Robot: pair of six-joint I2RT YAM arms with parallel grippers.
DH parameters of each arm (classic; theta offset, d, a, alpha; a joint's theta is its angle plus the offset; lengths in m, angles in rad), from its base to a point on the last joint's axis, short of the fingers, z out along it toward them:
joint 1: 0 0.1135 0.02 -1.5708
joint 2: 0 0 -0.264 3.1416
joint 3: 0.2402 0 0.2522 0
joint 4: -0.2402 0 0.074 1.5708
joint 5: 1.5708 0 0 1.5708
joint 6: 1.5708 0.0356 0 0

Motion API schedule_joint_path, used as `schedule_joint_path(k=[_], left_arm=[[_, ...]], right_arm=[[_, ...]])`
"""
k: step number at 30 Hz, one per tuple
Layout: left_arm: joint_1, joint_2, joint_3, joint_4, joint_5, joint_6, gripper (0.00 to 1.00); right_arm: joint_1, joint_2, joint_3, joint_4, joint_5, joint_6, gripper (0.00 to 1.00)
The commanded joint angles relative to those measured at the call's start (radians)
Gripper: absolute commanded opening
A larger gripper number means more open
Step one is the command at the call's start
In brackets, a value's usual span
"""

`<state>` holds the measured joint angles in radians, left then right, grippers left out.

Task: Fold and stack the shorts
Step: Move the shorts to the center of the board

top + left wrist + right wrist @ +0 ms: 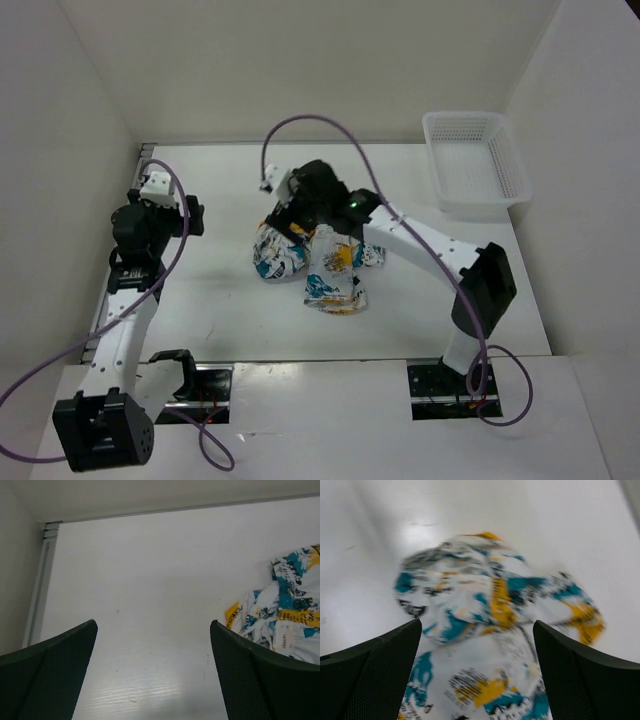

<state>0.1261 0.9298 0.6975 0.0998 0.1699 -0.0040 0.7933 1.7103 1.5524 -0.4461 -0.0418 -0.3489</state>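
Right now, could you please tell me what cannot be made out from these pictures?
1. Top external view: the far part of the shorts lies hidden under the right arm.
2. Right wrist view: blur smears the shorts, so their lettering is unreadable.
3. Left wrist view: the shorts are cut off by the right edge.
4. Any view: crumpling hides whether this is one pair or several.

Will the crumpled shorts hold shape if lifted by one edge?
Probably not: the shorts lie in a soft, wrinkled heap, so they would likely drape and unfurl. Pushed across the table, they would probably bunch rather than slide whole. Looks like thin cloth, likely light.
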Motion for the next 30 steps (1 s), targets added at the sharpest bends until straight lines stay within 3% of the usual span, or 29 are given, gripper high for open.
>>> schedule_joint_path(k=[1,5,10,14,18,22,25,28,30], left_arm=[[0.065,-0.106,-0.029,-0.018,0.003,0.004,1.00],[0.145,-0.213,-0.050,-0.073,-0.017,0.004,1.00],[0.213,-0.328,-0.092,-0.103,-0.026,0.004,1.00],[0.236,-0.368,-0.113,-0.135,-0.017,0.004,1.00],[0.236,-0.405,-0.113,-0.156,-0.017,0.004,1.00],[0.236,-0.414,-0.122,-0.157,-0.026,0.004,1.00],[0.236,-0.405,-0.122,-0.157,-0.017,0.004,1.00],[0.236,-0.405,-0.112,-0.157,-0.017,0.004,1.00],[0.236,-0.405,-0.112,-0.157,-0.017,0.004,1.00]], right_arm=[[0.061,0.108,0.023,0.024,-0.078,-0.093,0.96],[0.151,0.220,0.047,0.070,-0.098,-0.145,0.94],[0.172,0.368,0.174,0.113,-0.109,-0.075,0.94],[0.181,0.474,0.264,0.113,-0.089,-0.073,0.94],[0.204,0.494,0.252,0.113,-0.075,-0.102,0.92],[0.227,0.494,0.201,0.113,-0.052,-0.102,0.78],[0.227,0.494,0.170,0.113,-0.033,-0.078,0.75],[0.227,0.451,0.141,0.113,-0.023,-0.078,0.60],[0.227,0.433,0.111,0.122,0.006,-0.078,0.38]])
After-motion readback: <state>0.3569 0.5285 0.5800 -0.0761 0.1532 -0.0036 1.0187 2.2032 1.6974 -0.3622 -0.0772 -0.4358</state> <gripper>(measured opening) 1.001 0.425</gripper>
